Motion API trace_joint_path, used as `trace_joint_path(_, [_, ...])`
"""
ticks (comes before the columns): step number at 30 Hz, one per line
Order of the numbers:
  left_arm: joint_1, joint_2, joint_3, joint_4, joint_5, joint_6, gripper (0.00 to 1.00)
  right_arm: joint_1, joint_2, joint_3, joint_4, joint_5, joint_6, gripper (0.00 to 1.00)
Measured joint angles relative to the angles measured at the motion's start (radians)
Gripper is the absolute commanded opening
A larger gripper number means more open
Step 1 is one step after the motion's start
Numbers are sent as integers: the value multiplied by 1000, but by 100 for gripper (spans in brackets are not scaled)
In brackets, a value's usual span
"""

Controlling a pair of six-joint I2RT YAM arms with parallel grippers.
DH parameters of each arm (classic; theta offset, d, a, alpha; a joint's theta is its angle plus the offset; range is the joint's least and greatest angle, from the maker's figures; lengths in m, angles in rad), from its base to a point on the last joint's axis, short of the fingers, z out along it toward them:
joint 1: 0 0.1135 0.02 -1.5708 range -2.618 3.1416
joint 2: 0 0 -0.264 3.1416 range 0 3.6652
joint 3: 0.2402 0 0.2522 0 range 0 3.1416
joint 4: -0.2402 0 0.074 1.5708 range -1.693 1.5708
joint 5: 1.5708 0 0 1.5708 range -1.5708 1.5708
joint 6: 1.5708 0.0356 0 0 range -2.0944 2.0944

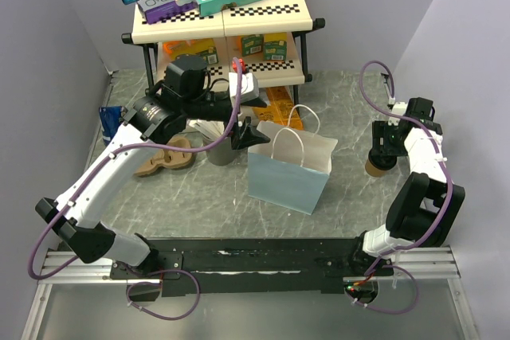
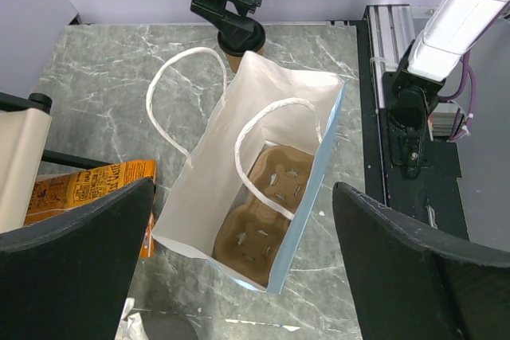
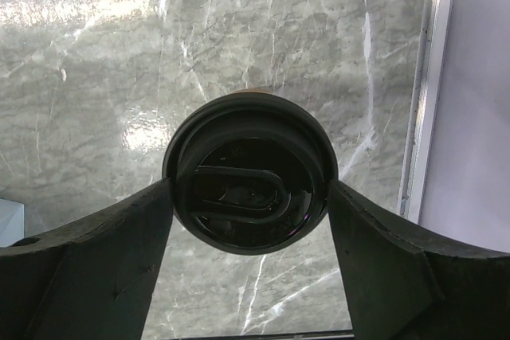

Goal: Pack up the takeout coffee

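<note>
The right gripper (image 3: 249, 197) held the coffee (image 1: 374, 168) at the right side of the top view. One finger pressed on each side of its round black lid (image 3: 247, 173). I could not tell if the cup was off the table (image 3: 96, 77). The coffee was well apart from the bag (image 1: 285, 179), which stood in the middle. The left gripper (image 2: 243, 193) hung over the bag, spread wide and holding nothing.

The lid looked like smooth, shiny plastic, so the cup could slip from the fingers. The cup was thin tan paper, so a hard squeeze might dent it or pop the lid off. The bag was light paper, blue outside and white inside, and a bump might tip it. Its two white handles (image 2: 171, 93) looped over the open top and could catch the cup. At the bottom lay a brown, bumpy carrier (image 2: 267, 212) with holes. A cup that missed a hole might lean and spill.
</note>
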State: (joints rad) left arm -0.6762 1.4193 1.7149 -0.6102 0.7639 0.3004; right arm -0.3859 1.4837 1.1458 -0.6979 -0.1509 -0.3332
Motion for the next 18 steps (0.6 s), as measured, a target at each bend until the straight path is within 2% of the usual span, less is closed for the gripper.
trace_joint_path(12, [1, 1, 0, 0, 0, 0, 99, -1, 0, 0, -1, -2, 0, 82])
trace_joint_path(18, [1, 1, 0, 0, 0, 0, 99, -1, 0, 0, -2, -10, 4, 85])
